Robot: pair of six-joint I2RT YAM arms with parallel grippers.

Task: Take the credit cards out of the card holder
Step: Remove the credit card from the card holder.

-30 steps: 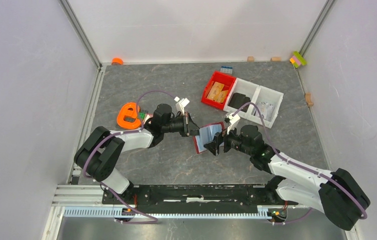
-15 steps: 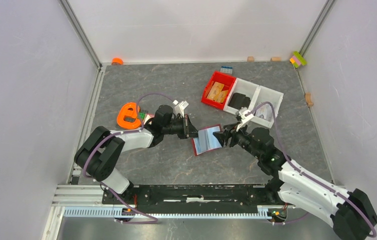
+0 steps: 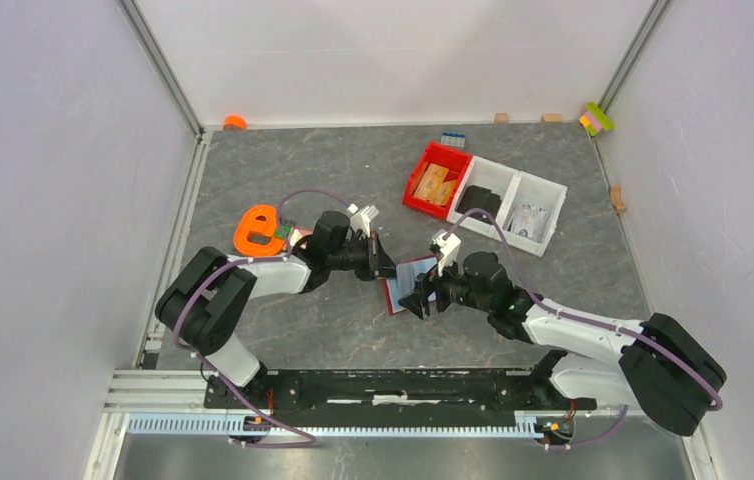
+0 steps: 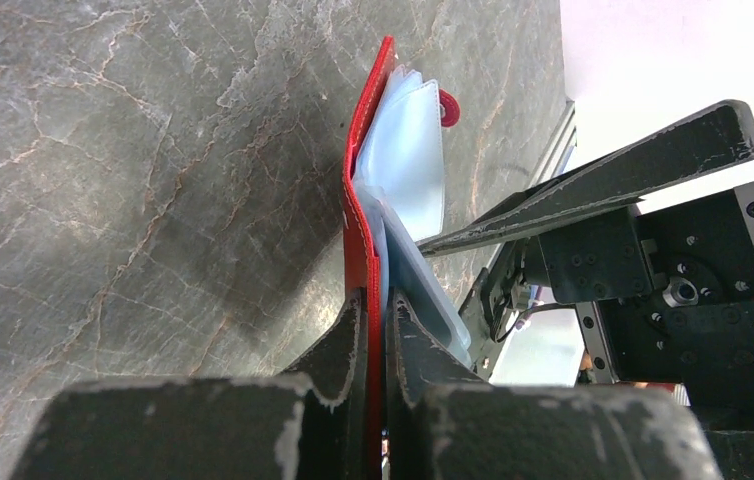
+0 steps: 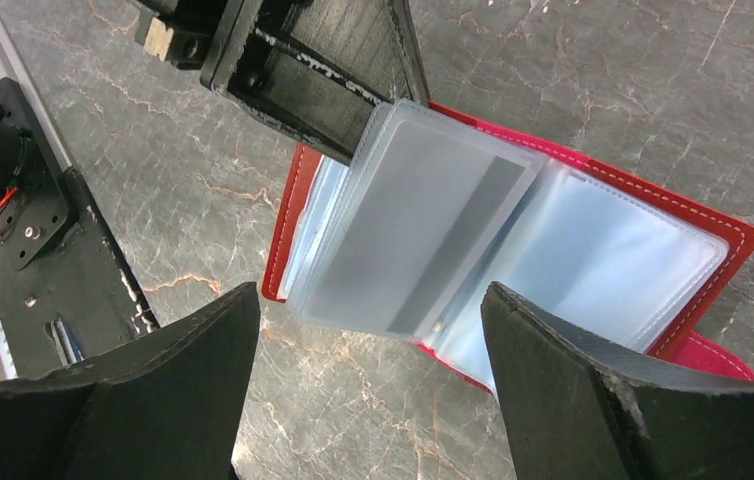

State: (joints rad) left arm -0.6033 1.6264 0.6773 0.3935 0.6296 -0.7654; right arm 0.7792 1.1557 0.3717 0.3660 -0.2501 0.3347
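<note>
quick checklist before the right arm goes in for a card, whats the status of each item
1. Left gripper shut on the card holder by its red cover: ok.
2. Card holder spread open, clear sleeves exposed: ok.
3. Right gripper open: ok.
4. Grey striped card in line with the right gripper's gap in its wrist view: ok.
5. An edge of that card sticking out of its sleeve for a pinch: cannot tell.
</note>
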